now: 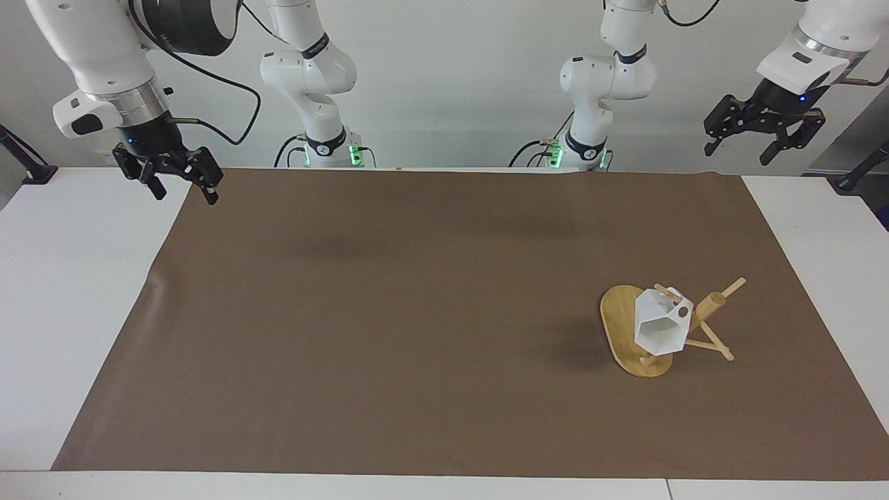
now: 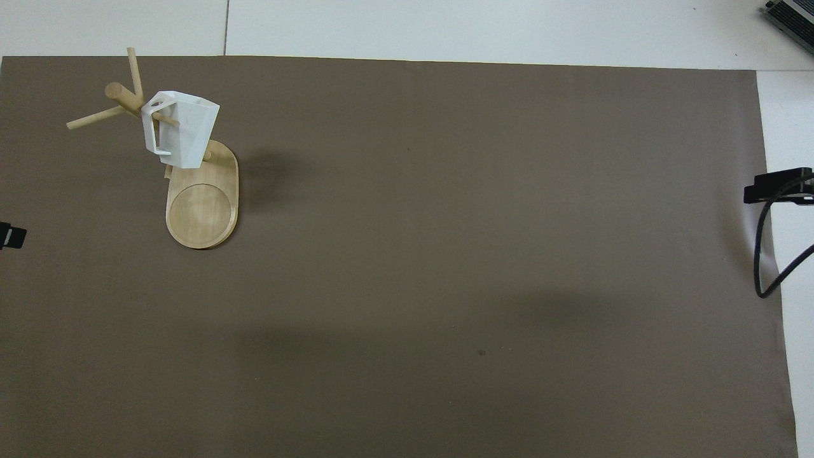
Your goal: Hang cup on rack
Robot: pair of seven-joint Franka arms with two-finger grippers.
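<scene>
**Cup on rack, both grippers up and empty**

Surroundings: brown mat covers most of the white table. Nothing else sits on the mat apart from the rack and cup. A black cable loops over the mat's edge at the right arm's end of the table. Some grey device shows at the table corner farthest from the robots on that same end; can't tell what it is. Nothing stands between either gripper and the rack.

Task items: rack stands on the mat toward the left arm's end of the table, closer to the table edge farthest from the robots than to the robots' own edge. Its oval base lies flat, the post is upright, thin pegs stick out at angles. Cup hangs on one peg through its handle hole, tilted, clear of the mat, over the base and touching the post side of the rack. In the overhead view the peg is seen passing through the handle.

Arms: left gripper is raised high over the middle of the table's edge at the left arm's end, fingers spread wide, holding nothing. Right gripper hangs over the mat's edge at the right arm's end about midway between the robots' edge and the far edge, fingers also wide apart, empty. Both are well apart from the rack.
</scene>
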